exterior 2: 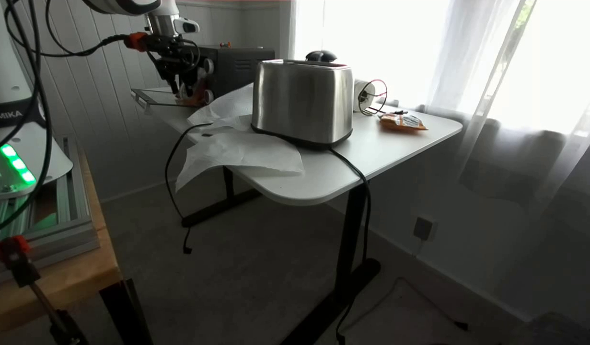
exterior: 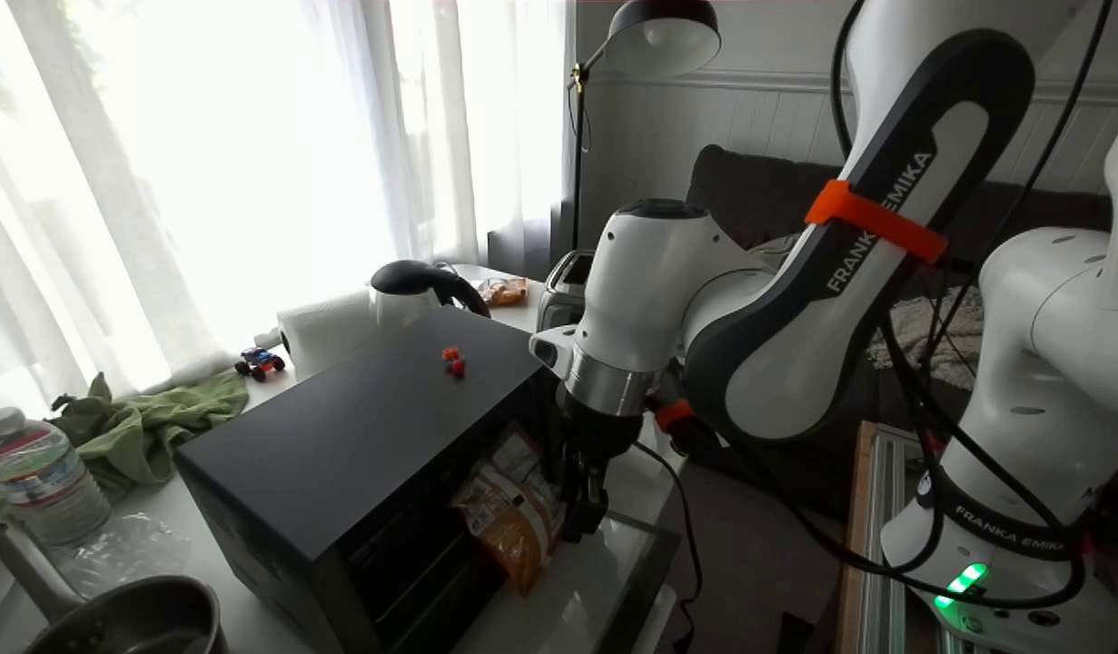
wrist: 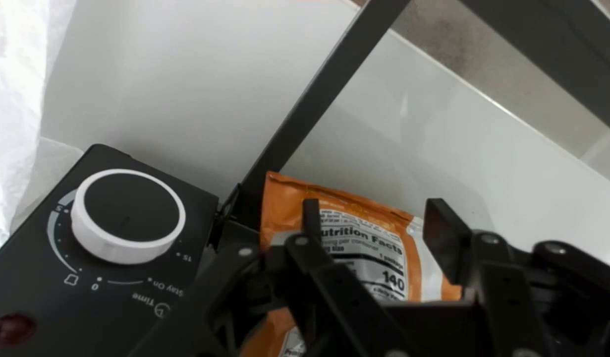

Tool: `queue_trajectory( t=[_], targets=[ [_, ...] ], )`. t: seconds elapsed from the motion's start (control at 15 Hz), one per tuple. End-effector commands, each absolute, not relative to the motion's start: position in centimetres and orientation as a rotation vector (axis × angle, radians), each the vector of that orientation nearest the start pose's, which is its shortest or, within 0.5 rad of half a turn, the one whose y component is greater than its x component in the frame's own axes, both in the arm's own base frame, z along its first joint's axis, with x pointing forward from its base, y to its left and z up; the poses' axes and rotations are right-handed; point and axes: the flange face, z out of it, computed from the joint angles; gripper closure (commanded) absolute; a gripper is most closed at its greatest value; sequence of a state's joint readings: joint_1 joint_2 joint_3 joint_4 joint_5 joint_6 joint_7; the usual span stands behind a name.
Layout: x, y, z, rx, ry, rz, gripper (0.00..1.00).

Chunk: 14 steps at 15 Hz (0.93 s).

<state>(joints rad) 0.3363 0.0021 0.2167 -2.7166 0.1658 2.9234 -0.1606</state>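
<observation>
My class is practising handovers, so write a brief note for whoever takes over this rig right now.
Gripper: open, at the orange snack bag; whether they touch is unclear.
Things: that bag is at the mouth of the toaster oven, over its lowered door; a second orange bag lies near the toaster.
Done: door down, gripper at the bag.
Left: gripper not yet closed on it.

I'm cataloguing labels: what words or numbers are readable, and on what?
"FRANKA EMIKA": robot arm and base
"utrition Facts": orange bag
"per container": bag
"size": bag
"1 package": bag
"140": bag
"Time": oven panel
"Stay On": panel
"0": panel
"5": panel
"15": panel
Too small or blurred: bottle label, remaining bag print.
</observation>
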Motion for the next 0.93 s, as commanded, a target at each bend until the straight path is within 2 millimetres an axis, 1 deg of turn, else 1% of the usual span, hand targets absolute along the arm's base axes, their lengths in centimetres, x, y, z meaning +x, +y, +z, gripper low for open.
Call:
queue_trajectory(
  t=[0.0, 0.07, 0.27, 0.33, 0.53, 0.87],
  targets=[
    [37.0, 21.8, 24.2, -2.92, -0.827, -0.305, 0.72],
    [37.0, 21.8, 24.2, -2.92, -0.826, -0.305, 0.81],
    [37.2, 21.8, 24.2, -2.92, -0.824, -0.312, 0.99],
    [37.3, 21.7, 24.2, -2.92, -0.823, -0.314, 1.0],
    [37.4, 21.5, 24.6, -2.917, -0.819, -0.364, 1.0],
    [38.2, 21.0, 26.2, -2.889, -0.862, -0.55, 1.0]
  ],
)
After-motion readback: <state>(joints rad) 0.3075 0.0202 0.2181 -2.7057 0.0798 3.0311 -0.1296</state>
